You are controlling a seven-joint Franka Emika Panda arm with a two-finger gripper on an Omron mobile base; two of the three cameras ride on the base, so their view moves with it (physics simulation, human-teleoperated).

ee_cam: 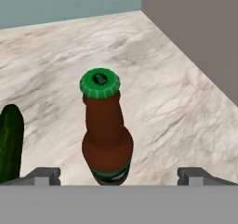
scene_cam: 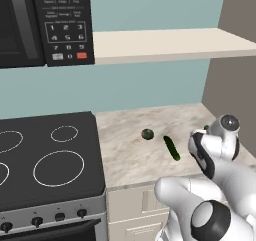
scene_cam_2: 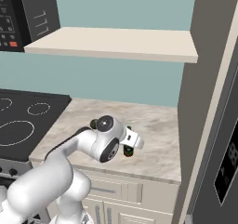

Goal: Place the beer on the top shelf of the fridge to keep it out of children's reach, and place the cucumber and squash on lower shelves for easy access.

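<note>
The gripper [ee_cam: 119, 175] is held spread wide, nothing pinched, its fingertips [ee_cam: 44, 175] seen low in the hand view on either side of the beer [ee_cam: 107, 135]. The bottle is stood upright at frame centre on the marble counter [ee_cam: 176, 102], green cap up. The cucumber [scene_cam: 171, 148] is laid lower left; the squash [scene_cam: 147, 134] is found mid-frame in the left base view.

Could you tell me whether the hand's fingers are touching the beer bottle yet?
Apart. In the hand view the fingers stand wide on either side of the beer bottle, with bare counter showing between each tip and the glass.
</note>
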